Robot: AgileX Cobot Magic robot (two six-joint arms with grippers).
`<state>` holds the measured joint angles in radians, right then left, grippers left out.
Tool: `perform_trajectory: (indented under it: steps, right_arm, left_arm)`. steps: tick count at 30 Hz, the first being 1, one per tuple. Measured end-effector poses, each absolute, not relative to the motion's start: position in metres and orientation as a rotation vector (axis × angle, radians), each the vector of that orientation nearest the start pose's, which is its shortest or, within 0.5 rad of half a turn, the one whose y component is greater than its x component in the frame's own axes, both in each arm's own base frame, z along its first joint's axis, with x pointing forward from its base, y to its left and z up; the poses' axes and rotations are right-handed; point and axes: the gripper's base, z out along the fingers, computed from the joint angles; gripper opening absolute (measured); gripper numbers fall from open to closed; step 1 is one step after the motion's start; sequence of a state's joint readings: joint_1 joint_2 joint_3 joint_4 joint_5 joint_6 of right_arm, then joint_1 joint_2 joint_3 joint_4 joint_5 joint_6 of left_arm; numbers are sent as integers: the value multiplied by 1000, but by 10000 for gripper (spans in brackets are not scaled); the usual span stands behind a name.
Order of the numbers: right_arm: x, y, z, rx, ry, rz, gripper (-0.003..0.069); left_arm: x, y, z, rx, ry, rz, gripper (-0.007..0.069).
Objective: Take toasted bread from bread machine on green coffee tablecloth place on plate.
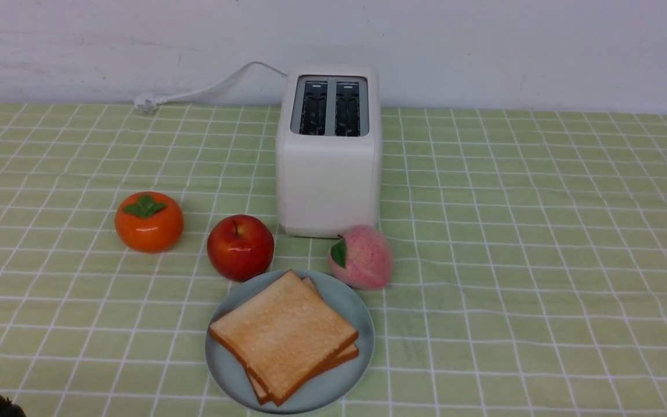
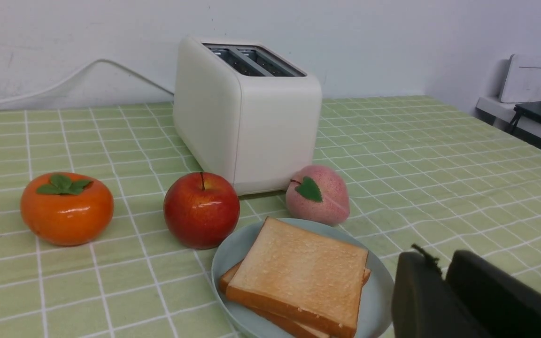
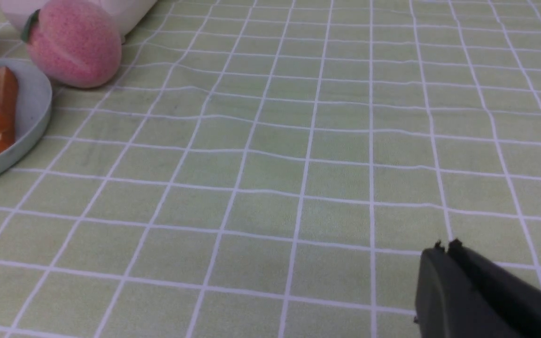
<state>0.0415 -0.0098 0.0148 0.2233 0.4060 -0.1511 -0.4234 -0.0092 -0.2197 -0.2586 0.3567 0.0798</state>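
Two slices of toasted bread (image 1: 287, 336) lie stacked askew on the plate (image 1: 333, 389), low and just left of centre in the front view, on the green tablecloth (image 1: 519, 347). The bread machine (image 1: 329, 185) stands at upper centre, both slots bare. The left gripper (image 2: 439, 272) has its fingertips slightly parted, gripping nothing; the right gripper (image 3: 446, 249) is closed, also with nothing in its grasp. The apple (image 1: 241, 248) and peach (image 1: 361, 258) sit near the plate's upper edge, the persimmon (image 1: 149, 223) farther left.

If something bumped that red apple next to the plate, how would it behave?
The apple would probably roll, being round with nothing clamping it. A push toward the plate might soon be checked by the low rim. Its smooth, glossy skin suggests it could be slippery to grip.
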Motion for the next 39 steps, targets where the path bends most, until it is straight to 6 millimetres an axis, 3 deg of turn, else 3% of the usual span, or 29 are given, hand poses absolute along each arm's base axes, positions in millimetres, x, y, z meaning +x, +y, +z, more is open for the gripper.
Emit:
perform_trajectory:
  steps: [17,24,29,33,39]
  right_arm:
    - [51,10,173,-47,1886,149,-3]
    - [51,10,173,-47,1886,149,-2]
    - [51,10,173,-47,1886,149,1]
    - [51,10,173,-46,1886,150,5]
    - [51,10,173,-46,1886,150,12]
  left_arm:
    - [36,-23,251,279,1581,-492,96]
    - [48,-14,229,83,1591,-310,-13]
    - [53,-9,203,-54,1664,-257,-13]
    - [53,-9,177,-132,1818,-298,-13]
    - [52,-10,170,-164,1887,-323,-13]
